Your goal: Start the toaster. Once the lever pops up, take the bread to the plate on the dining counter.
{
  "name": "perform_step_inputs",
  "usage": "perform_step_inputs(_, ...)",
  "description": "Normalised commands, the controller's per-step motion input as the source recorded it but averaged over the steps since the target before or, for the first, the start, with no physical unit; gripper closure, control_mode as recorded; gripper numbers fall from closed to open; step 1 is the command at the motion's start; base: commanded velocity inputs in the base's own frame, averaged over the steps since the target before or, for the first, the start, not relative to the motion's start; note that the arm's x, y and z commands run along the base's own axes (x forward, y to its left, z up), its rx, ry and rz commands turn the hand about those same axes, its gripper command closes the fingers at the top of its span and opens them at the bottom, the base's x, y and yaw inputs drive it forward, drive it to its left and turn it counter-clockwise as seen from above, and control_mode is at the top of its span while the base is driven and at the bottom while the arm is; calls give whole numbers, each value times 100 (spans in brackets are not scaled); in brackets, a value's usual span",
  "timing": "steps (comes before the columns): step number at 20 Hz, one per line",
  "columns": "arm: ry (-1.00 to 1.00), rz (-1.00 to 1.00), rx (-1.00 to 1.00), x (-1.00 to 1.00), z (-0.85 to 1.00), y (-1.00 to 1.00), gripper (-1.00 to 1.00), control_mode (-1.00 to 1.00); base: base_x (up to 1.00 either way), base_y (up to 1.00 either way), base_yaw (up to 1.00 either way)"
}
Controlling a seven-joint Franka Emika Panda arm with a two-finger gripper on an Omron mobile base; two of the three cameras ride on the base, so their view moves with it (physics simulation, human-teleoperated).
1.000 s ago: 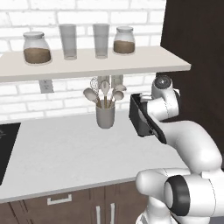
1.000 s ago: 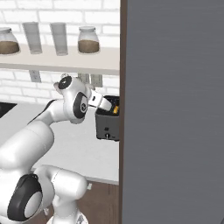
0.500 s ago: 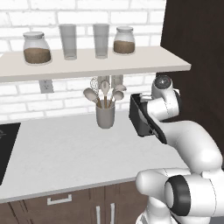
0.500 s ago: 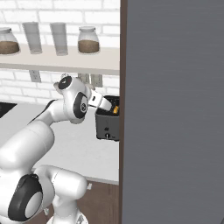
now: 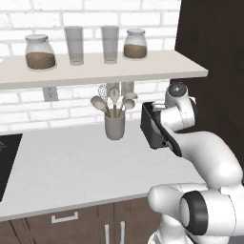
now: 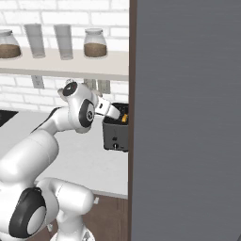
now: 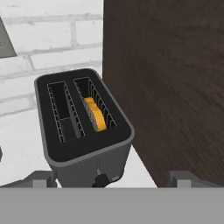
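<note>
The dark grey toaster (image 7: 83, 131) stands on the white counter against the brick wall, right next to a dark wooden panel. A slice of orange-crusted bread (image 7: 95, 114) sits low in its right slot; the left slot is empty. A small dark knob (image 7: 101, 179) shows low on the face nearest me. My gripper (image 7: 111, 180) hovers just above and in front of the toaster, open, its fingertips (image 7: 41, 178) spread wider than the toaster's near end and holding nothing. From the right base view the hand (image 6: 111, 111) reaches over the toaster (image 6: 115, 137). The plate and the dining counter are out of view.
A grey utensil cup (image 5: 115, 125) with spoons stands left of the toaster. A shelf (image 5: 95, 71) with jars and glasses hangs above. The tall dark panel (image 6: 188, 117) closes off the right side. A black cooktop edge (image 5: 7, 162) lies far left.
</note>
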Motion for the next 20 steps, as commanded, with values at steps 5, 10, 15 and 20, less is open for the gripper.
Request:
perform_step_inputs(5, 0, 0, 0, 0, 0, 0, -100, -100, 0, 0, 0)
perform_step_inputs(10, 0, 0, 0, 0, 0, 0, -100, -100, 0, 0, 0)
perform_step_inputs(15, 0, 0, 0, 0, 0, 0, -100, -100, 0, 0, 0)
perform_step_inputs(20, 0, 0, 0, 0, 0, 0, -100, -100, 0, 0, 0)
